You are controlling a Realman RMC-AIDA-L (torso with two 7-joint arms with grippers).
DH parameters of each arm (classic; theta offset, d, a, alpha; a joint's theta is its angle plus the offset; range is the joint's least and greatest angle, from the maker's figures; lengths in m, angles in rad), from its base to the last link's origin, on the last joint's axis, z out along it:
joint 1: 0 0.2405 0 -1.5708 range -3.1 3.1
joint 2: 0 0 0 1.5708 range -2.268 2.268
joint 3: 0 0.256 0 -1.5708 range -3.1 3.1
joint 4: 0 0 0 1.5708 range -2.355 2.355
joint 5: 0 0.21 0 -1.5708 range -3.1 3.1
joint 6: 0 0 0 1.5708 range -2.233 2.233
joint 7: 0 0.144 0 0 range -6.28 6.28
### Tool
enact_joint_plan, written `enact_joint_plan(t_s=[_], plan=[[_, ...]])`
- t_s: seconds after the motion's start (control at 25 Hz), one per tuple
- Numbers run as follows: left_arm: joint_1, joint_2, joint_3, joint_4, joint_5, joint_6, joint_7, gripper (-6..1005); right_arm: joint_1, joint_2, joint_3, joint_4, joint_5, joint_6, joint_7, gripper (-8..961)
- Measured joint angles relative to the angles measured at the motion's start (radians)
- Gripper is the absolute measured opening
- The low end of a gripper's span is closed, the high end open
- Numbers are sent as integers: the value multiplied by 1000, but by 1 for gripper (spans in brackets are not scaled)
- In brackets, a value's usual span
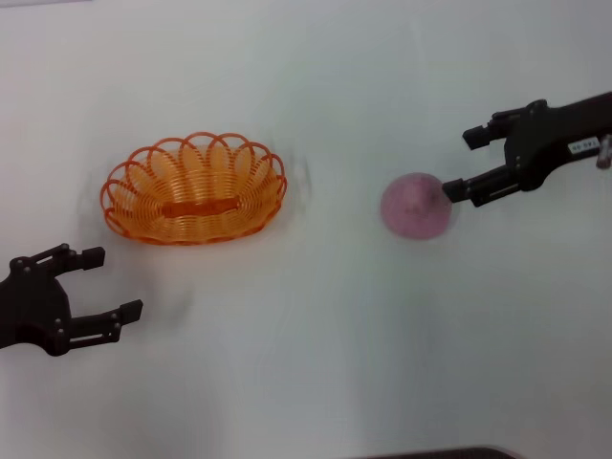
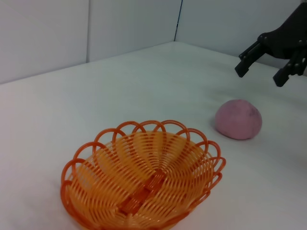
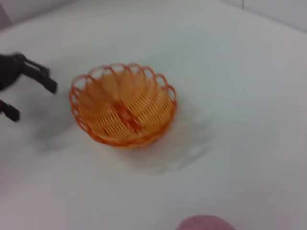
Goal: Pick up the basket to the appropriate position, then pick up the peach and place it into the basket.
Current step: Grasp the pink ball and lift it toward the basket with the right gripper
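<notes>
Head view: the basket [image 1: 194, 188] sits left of centre on the white table [image 1: 316, 335], well apart from the peach [image 1: 417, 205]. The left gripper [image 1: 113, 283] is spread open, empty. The right gripper [image 1: 462, 163] is spread open beside the peach.

Left wrist view: bare table is seen between basket [image 2: 142, 182] and peach [image 2: 238, 119].

Right wrist view: the peach [image 3: 205, 223] is cut by the frame edge.

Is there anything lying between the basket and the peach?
Nothing: in the head view only bare white table separates the basket from the peach.

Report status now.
Right claw open beside peach, one finger at its edge. Left claw open, apart from empty basket. Nothing between peach and basket.
</notes>
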Motion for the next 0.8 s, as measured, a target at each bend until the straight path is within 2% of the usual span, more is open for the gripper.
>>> enact_joint_plan(t_s=[0.24, 0.8], plan=[[-2, 0, 3, -1, 0, 3, 1, 887, 60, 5, -18, -15, -80, -1, 44, 889], [-4, 0, 3, -2, 1, 3, 1, 887, 73, 9, -140, 34, -90, 76, 78, 881]])
